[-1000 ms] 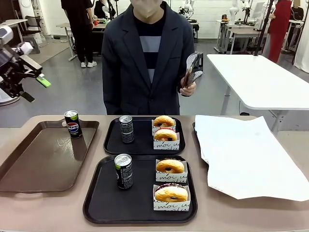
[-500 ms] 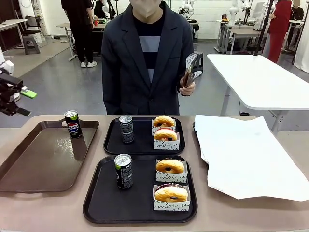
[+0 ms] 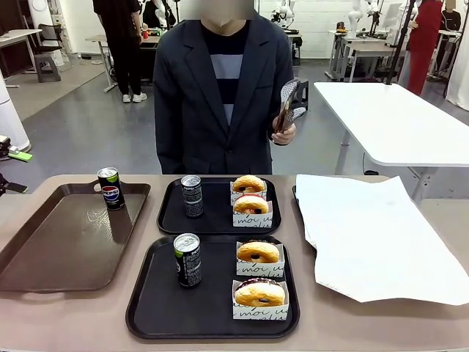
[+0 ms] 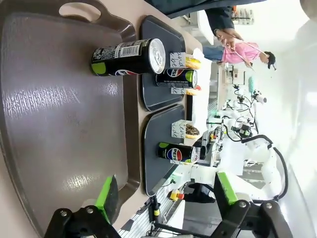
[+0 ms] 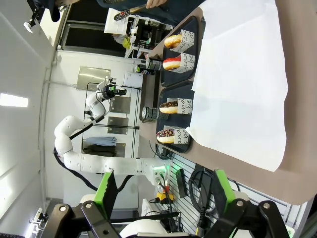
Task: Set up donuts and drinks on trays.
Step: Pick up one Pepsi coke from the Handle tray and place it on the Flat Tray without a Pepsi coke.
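Note:
Two black trays lie mid-table, one far (image 3: 170,214) and one near (image 3: 150,301). The far one holds a grey-patterned can (image 3: 192,196) and two sleeved donuts (image 3: 249,183) (image 3: 251,204). On the near one stand a black-and-green can (image 3: 187,259) and two more sleeved donuts (image 3: 258,252) (image 3: 259,293). My left gripper (image 4: 166,191) hangs open just off the brown tray's left side, by its far end, nothing between its fingers; one green fingertip (image 3: 20,155) pokes in at the front view's left edge. My right gripper (image 5: 163,188) is open too, off the table's right side, facing the white sheet (image 5: 242,84).
A long brown tray (image 3: 66,242) at the left carries a Pepsi can (image 3: 111,188). A large white paper sheet (image 3: 374,235) covers the table's right part. The person stands at the far side holding tongs (image 3: 291,103) in one hand.
My left arm has pulled back leftward and down, from well inside the picture to its left edge. Trays, cans, donuts and the person are as before.

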Controlling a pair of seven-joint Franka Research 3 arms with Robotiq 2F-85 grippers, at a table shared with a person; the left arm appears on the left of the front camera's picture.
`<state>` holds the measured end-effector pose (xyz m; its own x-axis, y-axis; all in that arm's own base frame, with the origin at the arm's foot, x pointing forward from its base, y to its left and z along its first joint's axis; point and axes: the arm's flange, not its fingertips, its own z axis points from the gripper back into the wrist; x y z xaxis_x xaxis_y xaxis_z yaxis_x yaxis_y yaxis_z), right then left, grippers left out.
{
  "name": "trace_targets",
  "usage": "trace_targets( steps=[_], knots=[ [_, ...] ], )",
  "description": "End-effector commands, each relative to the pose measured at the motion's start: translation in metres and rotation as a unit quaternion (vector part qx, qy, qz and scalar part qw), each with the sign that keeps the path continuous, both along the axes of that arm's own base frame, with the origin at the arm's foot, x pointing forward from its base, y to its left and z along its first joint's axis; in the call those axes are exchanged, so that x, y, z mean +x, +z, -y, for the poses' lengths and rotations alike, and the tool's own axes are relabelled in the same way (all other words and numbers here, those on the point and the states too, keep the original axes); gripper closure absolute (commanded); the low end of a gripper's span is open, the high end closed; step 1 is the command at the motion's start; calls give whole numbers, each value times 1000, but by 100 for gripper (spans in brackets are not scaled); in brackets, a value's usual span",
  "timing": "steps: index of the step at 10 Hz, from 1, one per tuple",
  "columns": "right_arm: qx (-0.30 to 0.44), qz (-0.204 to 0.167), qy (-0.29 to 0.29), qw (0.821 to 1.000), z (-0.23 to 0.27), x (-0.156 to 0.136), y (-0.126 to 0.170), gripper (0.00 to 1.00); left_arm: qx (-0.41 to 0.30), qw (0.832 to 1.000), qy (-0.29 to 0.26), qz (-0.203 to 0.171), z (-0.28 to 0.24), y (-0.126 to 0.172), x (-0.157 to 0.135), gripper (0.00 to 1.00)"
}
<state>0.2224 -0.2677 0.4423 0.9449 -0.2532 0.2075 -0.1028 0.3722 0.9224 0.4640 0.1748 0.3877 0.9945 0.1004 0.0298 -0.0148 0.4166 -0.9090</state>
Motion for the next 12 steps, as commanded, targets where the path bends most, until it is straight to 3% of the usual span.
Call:
trace_targets(
  steps=[1,4,12],
  knots=[
    [7,15,0,1000,1,2,2,0,-30,999,8,19,-8,-8,-8,0],
    [7,15,0,1000,1,2,2,0,-13,1000,10,-2,-7,-8,-5,0],
    [7,15,0,1000,1,2,2,0,-13,1000,10,-2,-7,-8,-5,0]
  ],
)
